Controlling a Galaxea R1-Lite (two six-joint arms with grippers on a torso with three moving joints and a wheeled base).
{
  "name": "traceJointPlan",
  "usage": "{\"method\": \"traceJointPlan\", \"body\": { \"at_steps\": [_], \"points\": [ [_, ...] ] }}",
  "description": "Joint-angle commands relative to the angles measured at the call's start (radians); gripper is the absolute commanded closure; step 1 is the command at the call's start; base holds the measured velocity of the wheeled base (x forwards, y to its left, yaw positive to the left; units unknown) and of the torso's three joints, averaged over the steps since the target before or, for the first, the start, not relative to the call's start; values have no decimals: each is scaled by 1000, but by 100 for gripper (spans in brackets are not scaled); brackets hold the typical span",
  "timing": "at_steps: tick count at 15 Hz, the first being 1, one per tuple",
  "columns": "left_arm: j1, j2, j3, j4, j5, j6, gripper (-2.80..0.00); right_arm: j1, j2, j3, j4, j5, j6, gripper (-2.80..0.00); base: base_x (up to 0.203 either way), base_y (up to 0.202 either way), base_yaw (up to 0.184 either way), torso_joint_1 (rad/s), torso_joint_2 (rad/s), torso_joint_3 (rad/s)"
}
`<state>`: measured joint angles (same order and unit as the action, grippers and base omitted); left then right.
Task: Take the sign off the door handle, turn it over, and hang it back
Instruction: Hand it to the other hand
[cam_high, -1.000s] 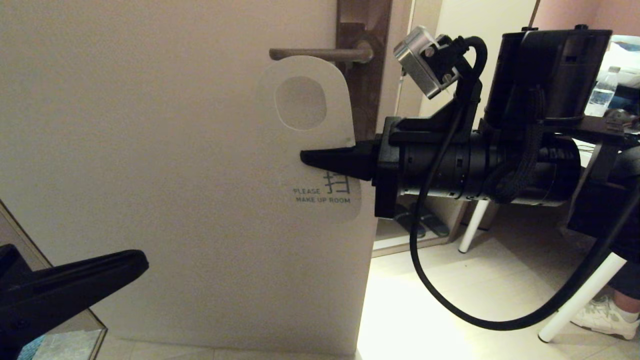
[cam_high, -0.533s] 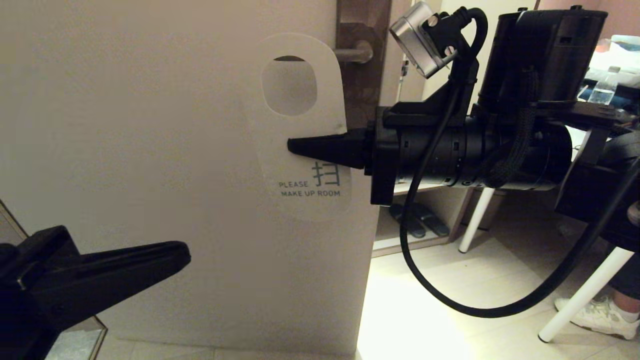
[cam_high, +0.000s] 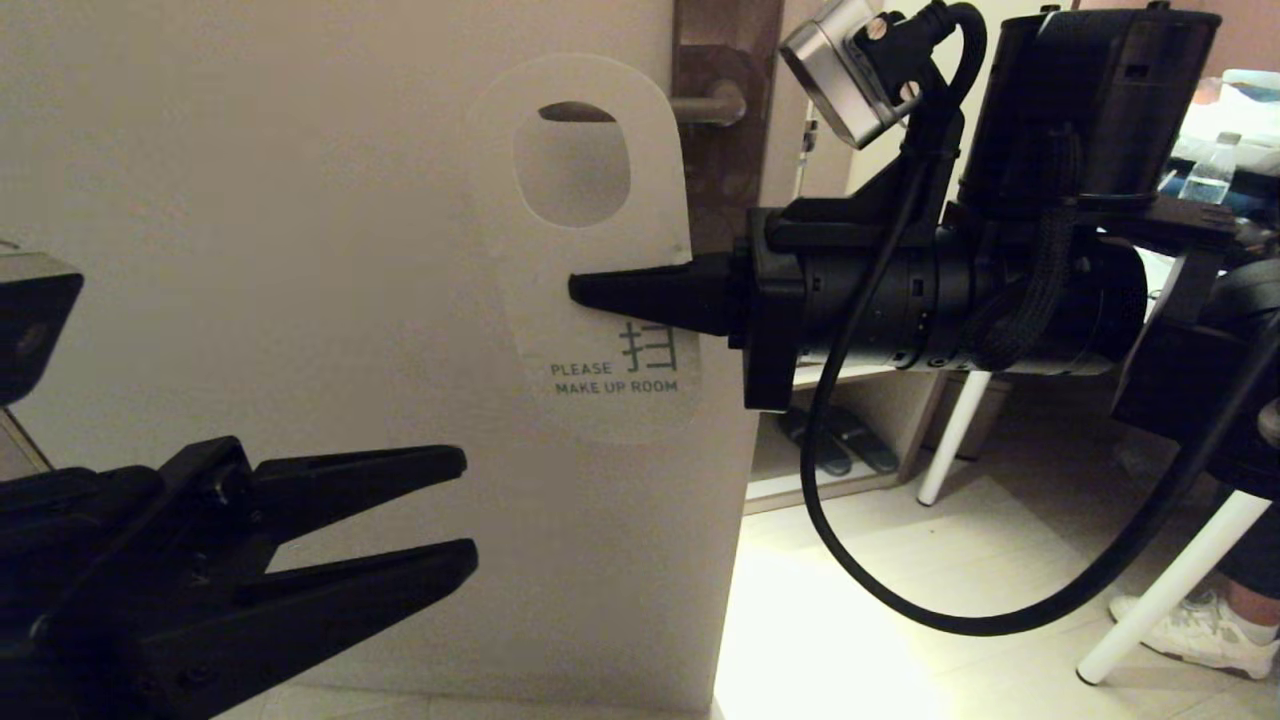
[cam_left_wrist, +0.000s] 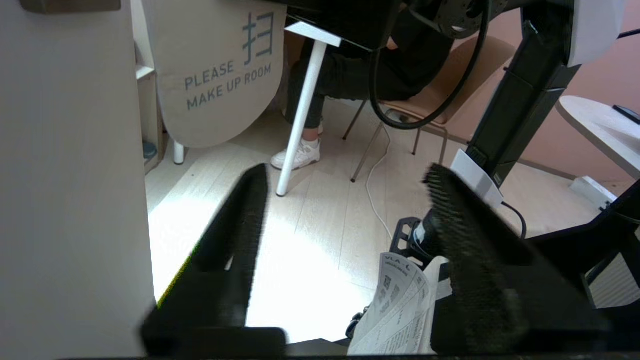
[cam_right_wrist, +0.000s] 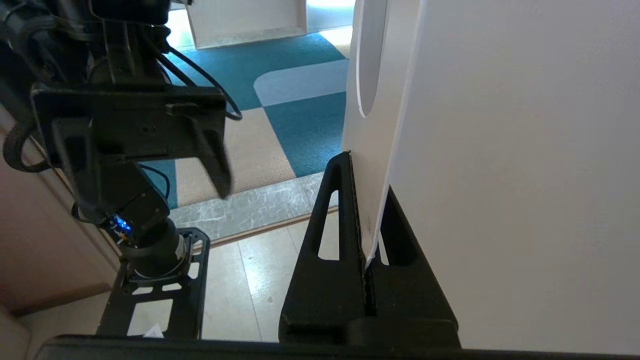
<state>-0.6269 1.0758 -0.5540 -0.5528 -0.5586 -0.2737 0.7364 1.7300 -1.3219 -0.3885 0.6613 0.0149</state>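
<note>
Pinching sign (cam_high: 585, 300) edge: right claw (cam_high: 600, 292); left claw (cam_high: 455, 512) agape below.

The sign (cam_high: 585, 250) hides part of the door handle (cam_high: 708, 104).

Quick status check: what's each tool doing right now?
Left tool: open, empty, low in front of the door.
Right tool: shut on the sign, pinching its edge.

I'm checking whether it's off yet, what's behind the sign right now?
Behind the sign is the pale door. The door handle shows right of it and through the hole's top; the lever's remaining length is covered.
</note>
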Motion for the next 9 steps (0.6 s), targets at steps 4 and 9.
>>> {"method": "traceJointPlan", "body": {
  "at_steps": [4,9],
  "points": [
    [-2,52,-15,-56,-3,-2,-280,31,3,-2,-4,4,0,0,0,0,0,0,0,0],
    [-5,96,-14,-108,-3,-1,-280,38,-1,-7,-4,4,0,0,0,0,0,0,0,0]
  ]
}}
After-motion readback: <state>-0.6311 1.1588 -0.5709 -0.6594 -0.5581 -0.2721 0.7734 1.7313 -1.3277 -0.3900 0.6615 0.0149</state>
